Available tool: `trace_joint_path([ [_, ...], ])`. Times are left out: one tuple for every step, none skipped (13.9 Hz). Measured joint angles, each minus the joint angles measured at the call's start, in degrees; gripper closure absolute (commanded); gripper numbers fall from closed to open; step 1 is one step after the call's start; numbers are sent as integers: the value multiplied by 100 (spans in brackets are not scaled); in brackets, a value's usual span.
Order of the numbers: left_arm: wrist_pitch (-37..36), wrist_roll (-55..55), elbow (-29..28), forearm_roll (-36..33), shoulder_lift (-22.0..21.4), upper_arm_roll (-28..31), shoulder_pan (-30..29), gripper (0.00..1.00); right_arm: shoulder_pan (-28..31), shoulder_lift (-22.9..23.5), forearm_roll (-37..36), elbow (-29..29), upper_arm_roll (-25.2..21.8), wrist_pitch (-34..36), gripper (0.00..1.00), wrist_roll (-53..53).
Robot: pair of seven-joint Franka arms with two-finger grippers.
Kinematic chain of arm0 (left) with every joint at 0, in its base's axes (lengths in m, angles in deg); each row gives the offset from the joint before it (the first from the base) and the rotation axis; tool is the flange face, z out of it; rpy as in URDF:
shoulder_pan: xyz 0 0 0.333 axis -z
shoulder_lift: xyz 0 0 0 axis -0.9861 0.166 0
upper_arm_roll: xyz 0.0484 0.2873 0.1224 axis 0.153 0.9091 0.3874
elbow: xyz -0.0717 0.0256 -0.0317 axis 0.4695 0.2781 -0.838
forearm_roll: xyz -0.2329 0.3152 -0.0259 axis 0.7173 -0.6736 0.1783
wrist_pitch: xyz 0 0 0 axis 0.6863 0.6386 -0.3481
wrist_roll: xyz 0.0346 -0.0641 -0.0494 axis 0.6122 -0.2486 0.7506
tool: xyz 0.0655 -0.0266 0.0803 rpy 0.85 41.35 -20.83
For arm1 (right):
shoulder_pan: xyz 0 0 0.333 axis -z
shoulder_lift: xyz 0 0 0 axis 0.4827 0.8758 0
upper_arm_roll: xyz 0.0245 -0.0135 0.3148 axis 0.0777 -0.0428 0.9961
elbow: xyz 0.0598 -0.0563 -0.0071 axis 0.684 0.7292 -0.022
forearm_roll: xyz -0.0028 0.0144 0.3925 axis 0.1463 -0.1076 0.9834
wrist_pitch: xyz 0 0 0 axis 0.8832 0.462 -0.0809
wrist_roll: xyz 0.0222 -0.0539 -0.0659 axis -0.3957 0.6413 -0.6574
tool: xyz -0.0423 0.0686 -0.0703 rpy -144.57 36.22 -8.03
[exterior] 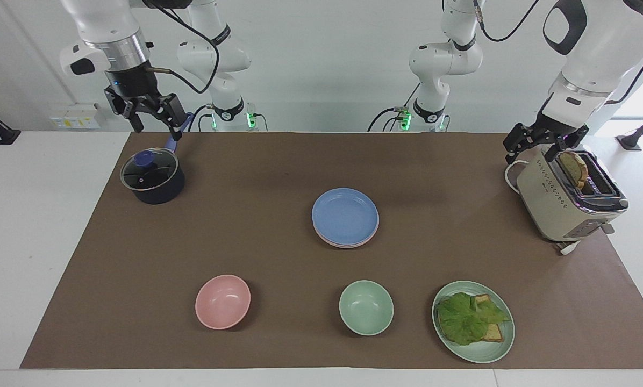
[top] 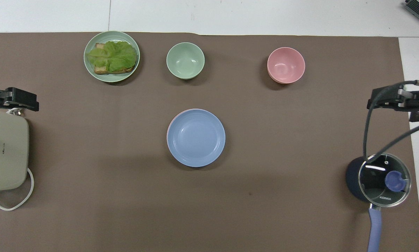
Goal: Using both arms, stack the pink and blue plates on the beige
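Blue plate (exterior: pixel 345 215) topping the stack at mid-table, pink plate (exterior: pixel 321 239) showing only as a thin rim beneath it; beige plate hidden under the pair, if there at all. Right gripper (exterior: pixel 148 116) raised high over the pot (exterior: pixel 152 181) at the right arm's end of the table, fingers spread wide, holding nothing, well apart from the stack. Left gripper (exterior: pixel 539 145) poised just beside the toaster (exterior: pixel 566 199) at the left arm's end, near the toast slice (exterior: pixel 574 167) standing in its slot, fingers likewise spread and empty, also well apart from the stack. Farther from the robots than the stack: pink bowl (exterior: pixel 222 301), green bowl (exterior: pixel 366 307) and green plate (exterior: pixel 473 321) with lettuce and toast, set in a row near the mat's edge. Bare brown mat (exterior: pixel 246 215) on every side of the stack, with open room toward both arms. Pot's blue handle (top: pixel 374 229) pointing toward the robots' edge of the table.
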Motion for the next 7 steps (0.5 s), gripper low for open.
trace_joint_path([
  [0,0,0,0,0,0,0,0,2,-35,0,16,-64,39,0,-200],
  [0,0,0,0,0,0,0,0,3,-52,0,55,-93,78,0,-414],
  [0,0,0,0,0,0,0,0,2,-50,0,89,-95,125,0,-558],
  [0,0,0,0,0,0,0,0,1,-50,0,121,-94,160,0,-657],
  [0,0,0,0,0,0,0,0,0,-50,0,151,-94,166,0,-728],
  [0,0,0,0,0,0,0,0,0,-51,0,185,-94,171,0,-775],
  [0,0,0,0,0,0,0,0,0,-55,0,231,-94,178,0,-836],
])
